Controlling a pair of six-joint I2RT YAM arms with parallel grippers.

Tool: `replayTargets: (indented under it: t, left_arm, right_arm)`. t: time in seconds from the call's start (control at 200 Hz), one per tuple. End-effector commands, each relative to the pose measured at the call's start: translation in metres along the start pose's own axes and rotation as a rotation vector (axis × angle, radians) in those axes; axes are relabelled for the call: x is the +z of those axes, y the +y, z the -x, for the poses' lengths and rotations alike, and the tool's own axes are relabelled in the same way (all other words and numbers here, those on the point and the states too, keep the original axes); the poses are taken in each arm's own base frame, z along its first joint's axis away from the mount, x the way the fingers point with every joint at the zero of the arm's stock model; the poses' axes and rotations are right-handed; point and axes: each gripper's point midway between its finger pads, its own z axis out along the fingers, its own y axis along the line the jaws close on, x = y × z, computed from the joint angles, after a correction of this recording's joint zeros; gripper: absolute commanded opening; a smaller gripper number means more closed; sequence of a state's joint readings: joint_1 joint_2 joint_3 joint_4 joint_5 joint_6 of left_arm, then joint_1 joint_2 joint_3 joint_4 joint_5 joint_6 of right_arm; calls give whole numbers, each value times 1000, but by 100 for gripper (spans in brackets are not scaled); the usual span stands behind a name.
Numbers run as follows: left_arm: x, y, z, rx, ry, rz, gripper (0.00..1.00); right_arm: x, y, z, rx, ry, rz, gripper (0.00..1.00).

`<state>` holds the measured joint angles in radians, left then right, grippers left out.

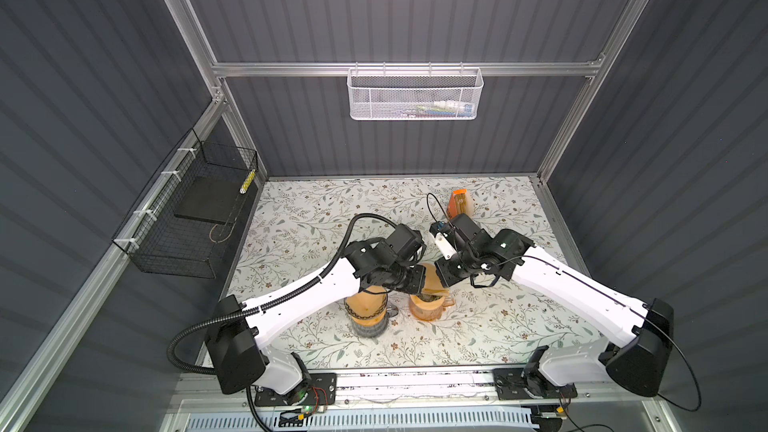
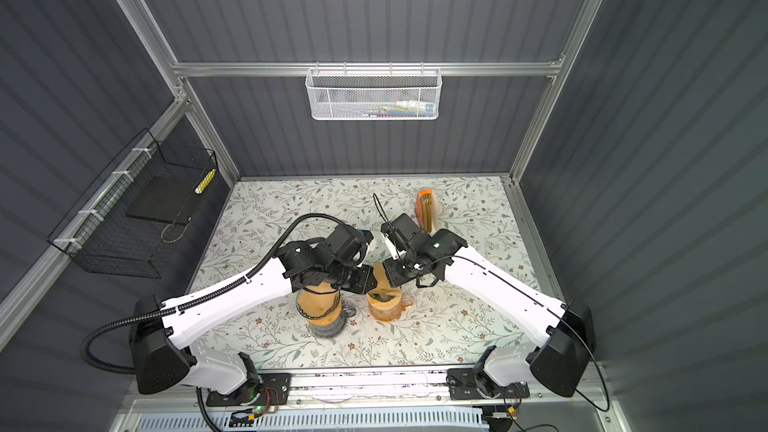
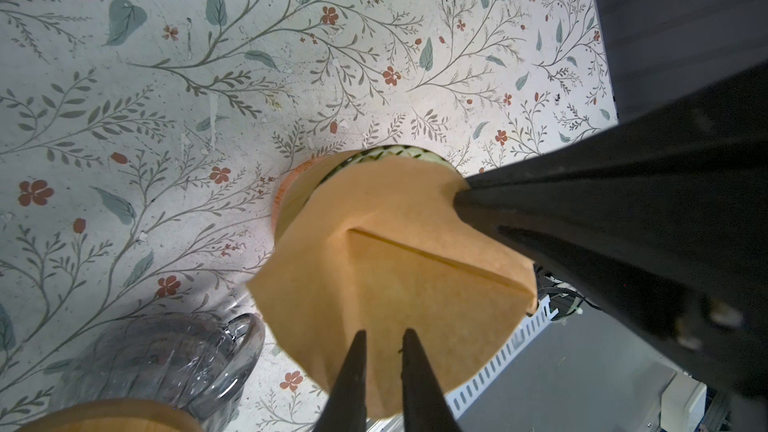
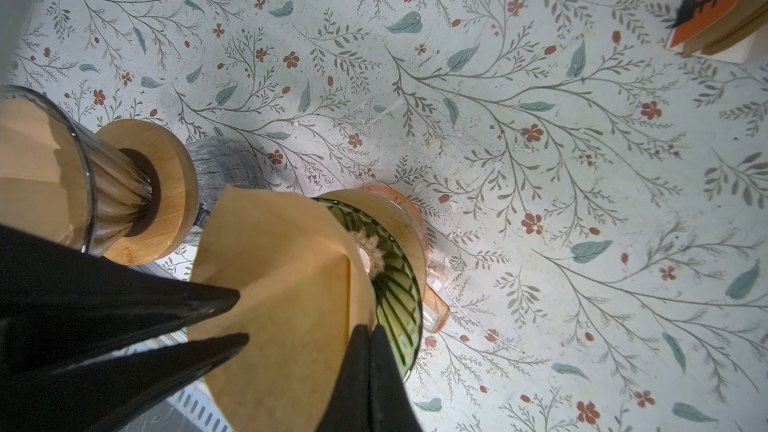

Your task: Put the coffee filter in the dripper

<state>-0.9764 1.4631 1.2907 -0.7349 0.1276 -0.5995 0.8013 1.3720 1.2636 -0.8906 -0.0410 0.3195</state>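
White mesh basket (image 1: 390, 95), black wire basket (image 1: 174, 261), floral tabletop (image 1: 299, 218)

Coffee filter (image 4: 282, 284): brown paper cone, seam visible, tilted, partly covering dripper mouth, not seated. Green ribbed glass dripper (image 4: 399, 301): upright, 5 o'clock from table (image 1: 311, 222) centre.

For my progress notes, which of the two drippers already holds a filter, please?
The clear glass dripper on the carafe; the green dripper beside it shows bare ribs.
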Motion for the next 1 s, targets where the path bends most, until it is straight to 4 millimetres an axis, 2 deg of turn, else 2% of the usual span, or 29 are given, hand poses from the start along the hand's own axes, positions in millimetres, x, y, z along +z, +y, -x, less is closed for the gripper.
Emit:
replayTargets:
  t: [0.0,0.996]
  left_arm:
    - [-2,1,-2,-1,-8,7,18]
    - [12,11,-2,16,-4,46,17]
  right_arm:
    - [5,-4,-6,10,21,-34,5]
    - [17,-17,-18,38,39,-127,4]
